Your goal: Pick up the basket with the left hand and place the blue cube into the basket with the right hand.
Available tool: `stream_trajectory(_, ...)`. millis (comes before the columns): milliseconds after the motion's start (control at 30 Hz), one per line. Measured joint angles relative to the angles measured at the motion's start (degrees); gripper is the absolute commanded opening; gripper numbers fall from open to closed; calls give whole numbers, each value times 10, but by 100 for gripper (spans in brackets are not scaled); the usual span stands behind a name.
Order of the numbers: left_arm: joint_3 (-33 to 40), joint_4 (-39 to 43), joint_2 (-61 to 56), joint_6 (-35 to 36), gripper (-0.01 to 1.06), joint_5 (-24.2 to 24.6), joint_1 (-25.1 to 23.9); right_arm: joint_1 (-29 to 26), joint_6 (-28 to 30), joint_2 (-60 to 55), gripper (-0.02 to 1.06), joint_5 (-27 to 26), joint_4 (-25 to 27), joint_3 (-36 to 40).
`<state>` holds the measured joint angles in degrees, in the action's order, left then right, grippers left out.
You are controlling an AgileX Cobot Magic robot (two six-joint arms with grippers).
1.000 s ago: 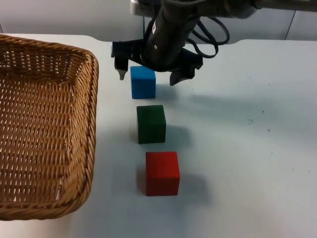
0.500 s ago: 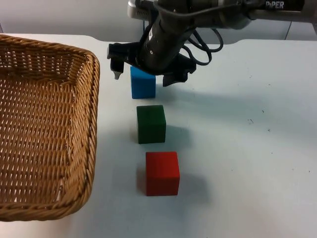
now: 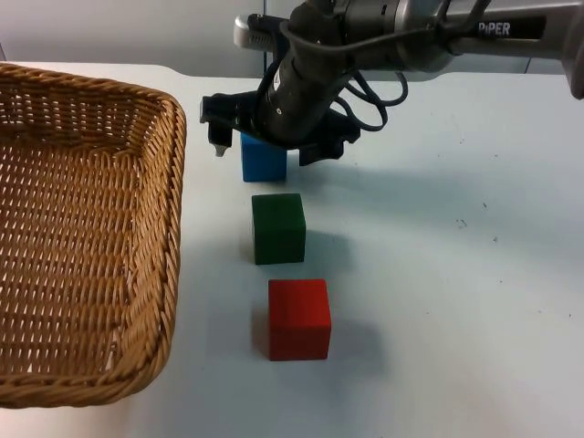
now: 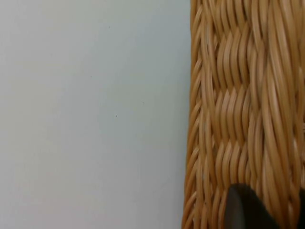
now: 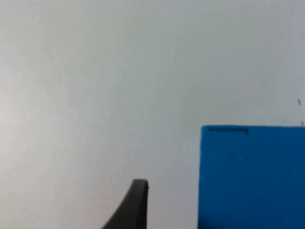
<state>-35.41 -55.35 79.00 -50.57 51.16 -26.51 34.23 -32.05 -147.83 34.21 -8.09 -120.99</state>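
The blue cube (image 3: 265, 163) sits on the white table at the far end of a row of three cubes. My right gripper (image 3: 265, 151) is open and straddles it, with one fingertip (image 3: 219, 146) to its left and the other to its right. In the right wrist view the blue cube (image 5: 252, 176) lies beside a black fingertip (image 5: 134, 205), a gap between them. The wicker basket (image 3: 175, 182) takes up the left side. In the left wrist view my left gripper (image 4: 272, 215) is shut on the basket's rim (image 4: 209, 119).
A green cube (image 3: 278, 228) lies just in front of the blue one, and a red cube (image 3: 298, 318) nearer still. Bare white table (image 3: 456, 274) spreads to the right. The grey partition wall (image 3: 109, 32) closes off the back.
My right gripper has come lower around the blue cube, its fingertips now beside the cube's flanks. The basket has drifted slightly to the right.
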Motion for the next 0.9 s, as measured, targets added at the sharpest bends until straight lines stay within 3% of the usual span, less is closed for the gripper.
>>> stream_trajectory(200,0,0,0,0,0,0,0,0,0,0,59,-4,-4,0)
stream_trajectory(233,0,0,0,0,0,0,0,0,-1,0,59,-6,-6,0)
stream_trajectory(300,0,0,0,0,0,0,0,0,-5,0,45,-7,-13,0)
stream_trajectory(400,0,0,0,0,0,0,0,0,-6,0,12,-5,-26,-1)
stream_trajectory(433,0,0,0,0,0,0,0,0,-7,0,12,-3,-31,-2)
stream_trajectory(467,0,0,0,0,0,0,0,0,-7,0,1,-1,-36,-2)
stream_trajectory(733,0,0,0,0,0,0,0,0,-8,18,0,27,-55,-2)
stream_trajectory(900,0,0,0,0,0,1,0,0,8,115,0,59,-92,-2)
